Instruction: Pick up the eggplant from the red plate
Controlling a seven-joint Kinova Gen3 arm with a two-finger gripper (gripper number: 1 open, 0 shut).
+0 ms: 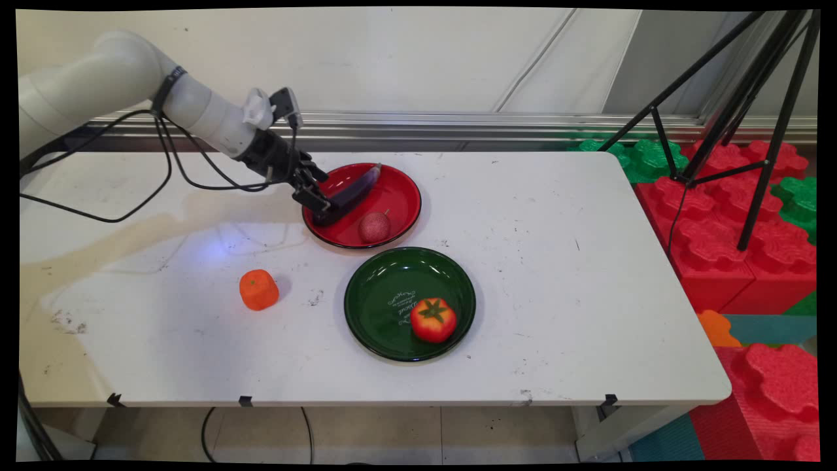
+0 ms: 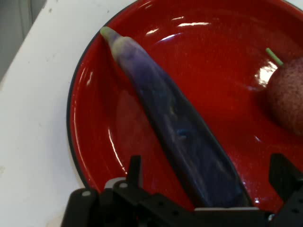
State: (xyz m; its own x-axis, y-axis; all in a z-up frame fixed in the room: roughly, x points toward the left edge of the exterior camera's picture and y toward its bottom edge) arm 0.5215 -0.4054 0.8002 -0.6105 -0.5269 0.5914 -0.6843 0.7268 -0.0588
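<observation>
A long purple eggplant (image 1: 356, 190) lies slantwise in a red plate (image 1: 402, 196) at the table's back middle. My gripper (image 1: 320, 208) is low over the plate's left rim, at the eggplant's thick end. In the hand view the eggplant (image 2: 165, 104) runs up from between my fingers, and the gripper (image 2: 208, 168) stands open astride it with a gap on each side. A speckled pinkish-red round fruit (image 1: 374, 227) with a short stem rests in the same plate; the hand view shows this fruit (image 2: 289, 99) at the right edge, on the red plate (image 2: 213, 56).
A dark green plate (image 1: 382, 294) sits in front of the red one, with a red tomato (image 1: 433, 319) in its near right part. An orange fruit (image 1: 259, 289) stands on the table to the left. Black tripod legs (image 1: 752, 131) and foam blocks (image 1: 719, 235) are beyond the table's right end.
</observation>
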